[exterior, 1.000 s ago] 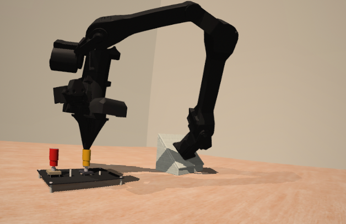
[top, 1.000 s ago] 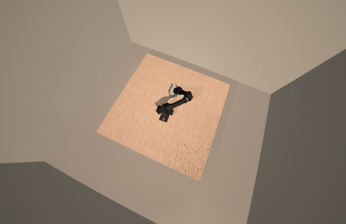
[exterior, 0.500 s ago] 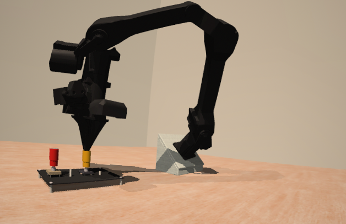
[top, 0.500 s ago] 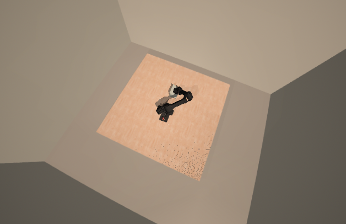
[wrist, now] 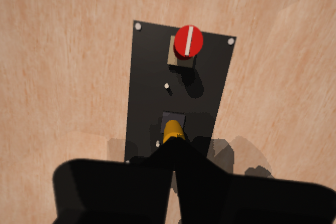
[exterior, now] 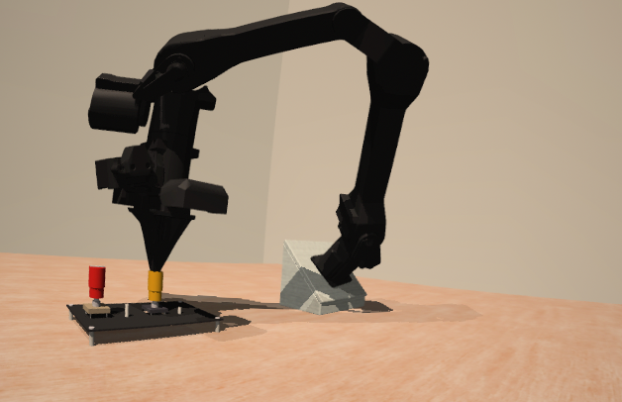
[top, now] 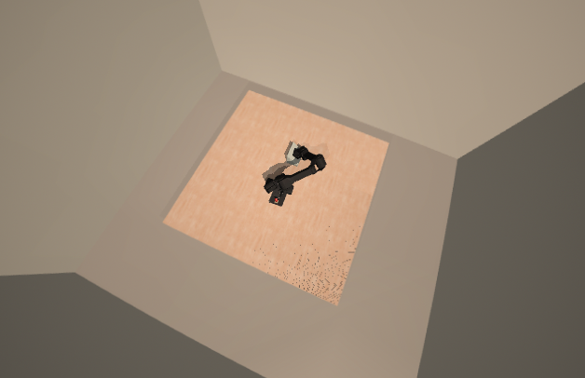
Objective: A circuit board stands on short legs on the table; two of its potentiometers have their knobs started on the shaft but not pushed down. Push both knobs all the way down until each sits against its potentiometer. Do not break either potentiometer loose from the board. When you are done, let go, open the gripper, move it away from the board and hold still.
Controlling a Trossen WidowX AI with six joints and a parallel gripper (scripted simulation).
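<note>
The black circuit board stands on short legs. The red knob is upright above the tan potentiometer, with grey shaft showing between them. The yellow knob is upright above the dark potentiometer, with a short bit of shaft showing below it. My gripper is shut and empty, its joined tips at the top of the yellow knob. The tips hide the knob's top in the wrist view.
Two thin pale posts rise from the board, one between the potentiometers and one beyond the yellow knob. The arm's grey wedge base stands on the wood table.
</note>
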